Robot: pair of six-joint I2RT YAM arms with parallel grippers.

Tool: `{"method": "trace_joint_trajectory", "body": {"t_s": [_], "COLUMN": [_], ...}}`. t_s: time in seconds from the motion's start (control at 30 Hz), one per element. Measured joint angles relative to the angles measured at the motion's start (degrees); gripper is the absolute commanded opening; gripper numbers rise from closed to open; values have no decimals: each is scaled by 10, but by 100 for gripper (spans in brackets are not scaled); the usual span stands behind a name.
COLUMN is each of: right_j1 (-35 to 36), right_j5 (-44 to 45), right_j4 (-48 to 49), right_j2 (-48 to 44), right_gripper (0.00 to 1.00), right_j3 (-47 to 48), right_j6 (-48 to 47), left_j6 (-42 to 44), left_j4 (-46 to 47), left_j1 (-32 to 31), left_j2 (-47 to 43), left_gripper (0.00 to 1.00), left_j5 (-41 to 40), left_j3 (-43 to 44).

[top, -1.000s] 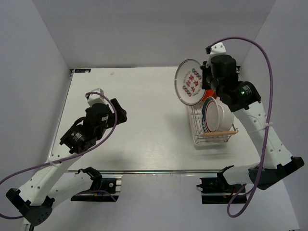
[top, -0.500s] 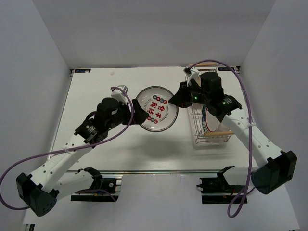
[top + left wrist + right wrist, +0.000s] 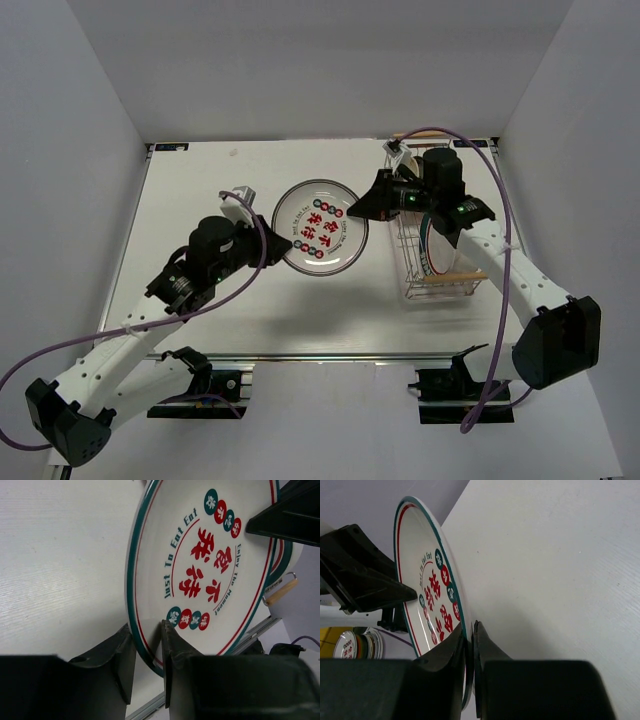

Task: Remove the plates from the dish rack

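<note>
A white plate point(image 3: 320, 228) with a green and red rim and red characters hangs face up over the middle of the table, held from the right side. My right gripper point(image 3: 365, 205) is shut on its right rim, and in the right wrist view its jaws point(image 3: 470, 627) pinch the plate point(image 3: 432, 595) edge. My left gripper point(image 3: 272, 243) is closing on the left rim; in the left wrist view its jaws point(image 3: 147, 627) stand either side of the plate point(image 3: 210, 570) edge, not yet closed on it. The wire dish rack point(image 3: 440, 292) stands at the right with more plates point(image 3: 432, 245) upright in it.
The rack's wooden handle point(image 3: 455, 274) lies across its near end, and also shows in the left wrist view as a wooden handle point(image 3: 280, 591). Grey walls close in the table on three sides. The table's near edge is a metal rail point(image 3: 330, 355).
The right gripper carried the plate from above the rack leftward to mid-table and tipped it flat. The left arm swung in to the plate's left rim and is closing its jaws on it.
</note>
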Motion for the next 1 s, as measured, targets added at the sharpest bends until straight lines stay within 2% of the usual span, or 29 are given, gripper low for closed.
{"method": "trace_joint_trajectory", "body": {"t_s": [0.03,0.13,0.17,0.2,0.27,0.3,0.37,0.4,0.53,0.7,0.8,1.0], "right_j1": [-5,-12,-14,-16,-18,-19,-18,-15,-9,-14,-14,-14], "right_j5": [-4,-8,-8,-7,-2,2,16,29,103,244,326,423], "right_j4": [3,14,16,17,17,16,7,-4,-61,-115,-144,-181], "right_j2": [1,1,1,1,1,1,1,1,1,-14,-46,-97], "right_gripper": [0,0,0,2,12,36,64,89,89,89,89,89], "right_j3": [-3,-5,-5,-5,-5,-5,-4,-3,22,57,57,57], "right_j6": [2,2,1,0,-3,-5,-4,-4,-24,-40,-47,-68], "left_j6": [-3,-10,-13,-18,-27,-33,-41,-45,-68,-97,-112,-127], "left_j4": [5,26,31,36,43,47,62,65,61,59,65,99], "left_j1": [2,4,5,7,8,8,7,6,2,9,24,62], "left_j2": [0,5,8,11,17,19,23,27,55,107,143,215], "left_gripper": [32,17,11,0,0,0,0,0,0,0,0,0], "left_j5": [3,13,14,15,15,14,13,13,2,-24,-26,-14], "left_j3": [-2,-7,-7,-7,-8,-9,-14,-16,-18,-18,-18,-18]}}
